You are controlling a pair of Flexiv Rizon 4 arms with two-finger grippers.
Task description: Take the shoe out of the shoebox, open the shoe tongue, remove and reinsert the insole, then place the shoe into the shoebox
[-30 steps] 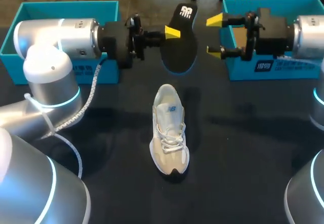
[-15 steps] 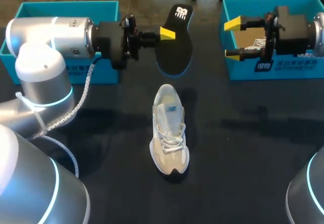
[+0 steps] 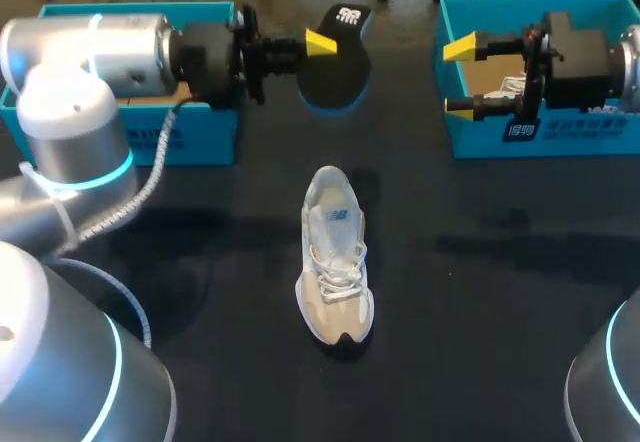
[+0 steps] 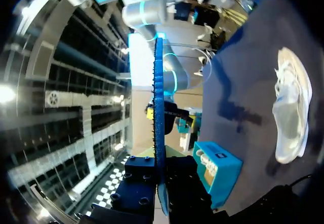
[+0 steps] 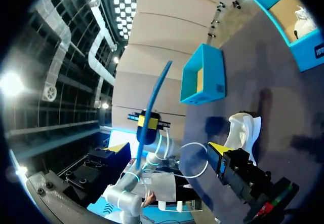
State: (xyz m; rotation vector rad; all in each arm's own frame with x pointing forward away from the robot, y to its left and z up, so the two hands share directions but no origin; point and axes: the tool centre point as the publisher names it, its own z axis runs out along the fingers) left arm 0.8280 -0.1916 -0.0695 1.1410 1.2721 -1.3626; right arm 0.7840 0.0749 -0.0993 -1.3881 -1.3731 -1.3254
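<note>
The left gripper is closed flat on the insole. One yellow finger lies on its upper face and the other is hidden beneath. It holds the insole in the air over the far side of the table, between the left shoebox and the right shoebox. The grip sits on one long edge, nearer the printed end. The left wrist view shows the insole edge-on as a thin blue strip rising from between the fingers. The right wrist view shows it bowed along its length. Assessment: the insole is light, thin and limp, so a modest pinch is enough to hold it. The unsupported end will sag and swing, and is likely to fold if pushed endwise. The right gripper is spread wide and carries nothing, and it hangs at the near wall of the right shoebox. The shoe stands on its sole at mid-table, dark toe toward the robot, well apart from both grippers. Assessment: the shoe is light, with a soft upper and loose laces, and will likely slide when the insole is fed in. The firmest place to brace it appears to be the heel collar or the sole edge, not the tongue.
</note>
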